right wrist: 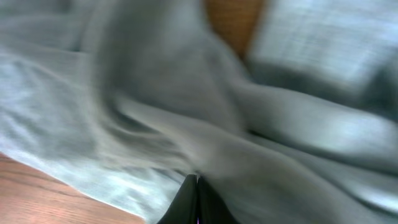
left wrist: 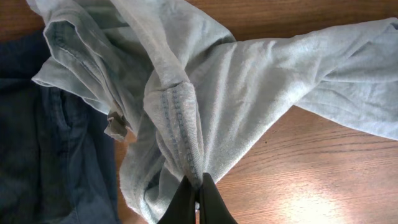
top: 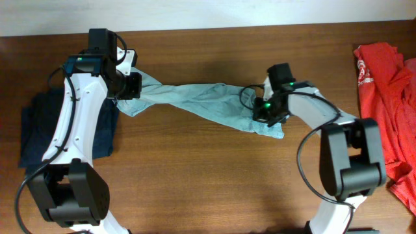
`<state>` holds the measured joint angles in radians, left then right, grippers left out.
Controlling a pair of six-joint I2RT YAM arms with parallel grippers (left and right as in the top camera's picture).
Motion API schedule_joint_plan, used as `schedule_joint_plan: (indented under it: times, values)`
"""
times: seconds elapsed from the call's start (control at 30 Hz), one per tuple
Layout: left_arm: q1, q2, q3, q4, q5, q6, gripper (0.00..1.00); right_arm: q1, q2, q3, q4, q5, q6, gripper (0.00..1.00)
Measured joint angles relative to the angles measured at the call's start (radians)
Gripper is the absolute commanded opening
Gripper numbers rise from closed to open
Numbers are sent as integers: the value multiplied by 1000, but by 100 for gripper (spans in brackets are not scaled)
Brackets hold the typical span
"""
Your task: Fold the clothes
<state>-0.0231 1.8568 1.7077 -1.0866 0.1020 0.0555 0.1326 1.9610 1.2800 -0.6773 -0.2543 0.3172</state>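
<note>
The left arm [top: 68, 127] stretched forward from its base, wrist turned inward toward the middle, and the left gripper [top: 128, 85] had its black fingers [left wrist: 186, 202] pressed tight together on a fold of the T-shirt [top: 195, 97]. The right arm [top: 318, 114] arched forward and bent back inward. The right gripper [top: 268, 116] pointed down, its fingers [right wrist: 185, 199] likewise closed, holding nothing, just over the same T-shirt.

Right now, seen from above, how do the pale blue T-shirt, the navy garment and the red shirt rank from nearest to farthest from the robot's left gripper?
1. The pale blue T-shirt: pinched in the left gripper itself.
2. The navy garment: close by, partly under that arm, on the left side.
3. The red shirt: far across, at the right edge.
</note>
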Motion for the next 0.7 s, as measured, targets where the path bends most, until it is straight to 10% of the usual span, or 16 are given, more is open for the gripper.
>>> schedule_joint_plan:
  times: [0.17, 0.3, 0.7]
  values:
    - [0, -11, 1, -1, 0, 1, 1, -61, -171, 0, -39, 40, -10, 7]
    - [0, -60, 7, 13, 0, 1, 1, -46, -294, 24, -44, -7, -11, 44]
    - [0, -84, 19, 3, 0, 1, 0, 207, 4, 23, 103, 144, 135, 60]
